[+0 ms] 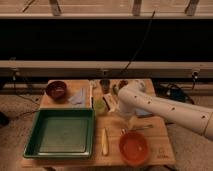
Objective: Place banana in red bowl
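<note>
Trouble could come from the metal spoon (138, 129) just beside the open-jawed, empty gripper (130, 121), easily snagged instead of the banana (104, 142) lying nearer the camera, beside the red bowl (134, 148).

The arm (167, 112) enters from 3 o'clock and is cut off by the right picture edge, so its base is out of view. The gripper (132, 122) hangs at 12 o'clock from the red bowl (134, 148), jaws apart, and hides the table (161, 150) surface directly behind it. The elbow partly covers a pale flat item (111, 102) at its 9 o'clock side. The small objects (105, 85) along the table's 12 o'clock edge include a small cup and a green pepper.
</note>
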You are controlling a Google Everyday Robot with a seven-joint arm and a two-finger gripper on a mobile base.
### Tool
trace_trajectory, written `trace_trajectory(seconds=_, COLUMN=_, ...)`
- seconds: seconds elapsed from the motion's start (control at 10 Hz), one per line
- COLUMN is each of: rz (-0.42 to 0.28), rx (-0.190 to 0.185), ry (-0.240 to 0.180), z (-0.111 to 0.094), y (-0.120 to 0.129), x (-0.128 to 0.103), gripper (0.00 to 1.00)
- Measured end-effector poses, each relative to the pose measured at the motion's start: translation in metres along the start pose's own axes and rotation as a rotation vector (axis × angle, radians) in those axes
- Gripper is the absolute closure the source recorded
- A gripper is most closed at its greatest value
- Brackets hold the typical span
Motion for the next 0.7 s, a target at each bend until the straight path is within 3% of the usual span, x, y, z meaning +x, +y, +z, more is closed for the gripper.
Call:
trace_trajectory(seconds=0.2, rz=-0.037, rx=-0.014, ry=-0.004, z=0.0102, y=-0.0067, x=-0.0113, gripper=0.2)
trace_trajectory(seconds=0.7, rz=-0.038, rx=-0.015, ry=-0.005, z=0.0107, y=-0.0064, x=-0.012, gripper=0.2)
